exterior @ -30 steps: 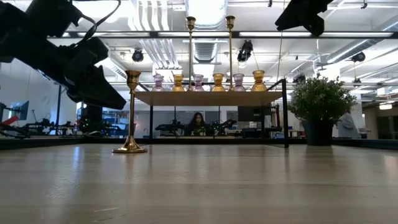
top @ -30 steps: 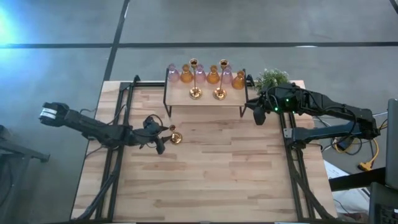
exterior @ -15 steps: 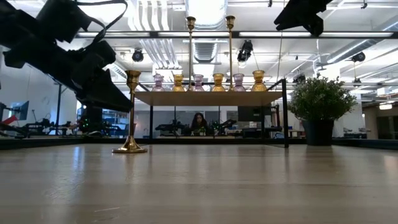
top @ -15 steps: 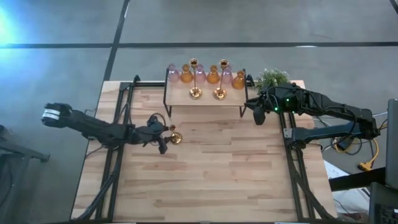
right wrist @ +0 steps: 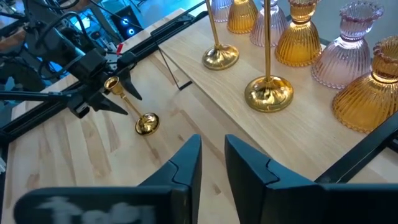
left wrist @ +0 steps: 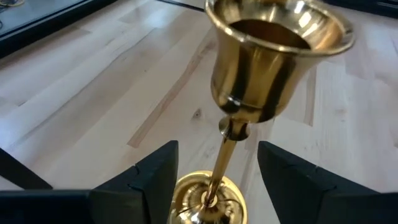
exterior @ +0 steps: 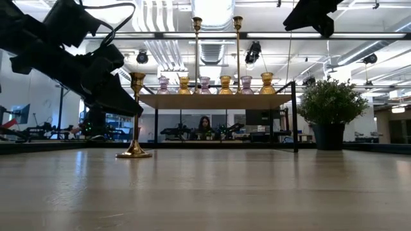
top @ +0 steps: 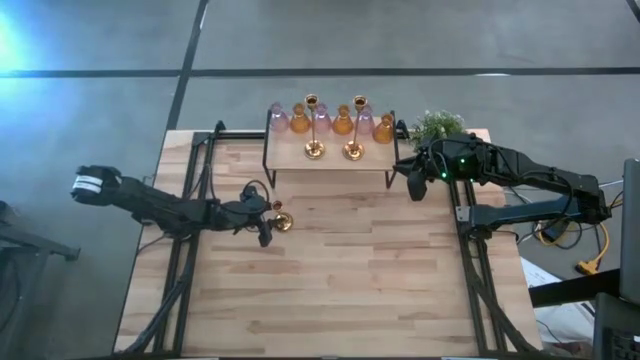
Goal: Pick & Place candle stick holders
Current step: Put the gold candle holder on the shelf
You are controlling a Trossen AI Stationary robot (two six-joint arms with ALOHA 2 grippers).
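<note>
We see the shiny gold thin-stemmed candlestick [left wrist: 249, 112] upright on the wooden surface [top: 340, 280], its stem between our left gripper's [top: 266, 222] spread, non-touching fingers. Our right gripper [top: 412, 184], narrowly parted and empty, hovers beside the raised shelf [top: 330, 156].

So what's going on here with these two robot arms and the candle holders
The left gripper, jaws open, sits either side of the thin stem of a gold candlestick standing alone on the wooden table, not yet gripping it. The other holders, glass ones and two gold, stand on the raised shelf. The right gripper waits beside that shelf, near the potted plant.
</note>
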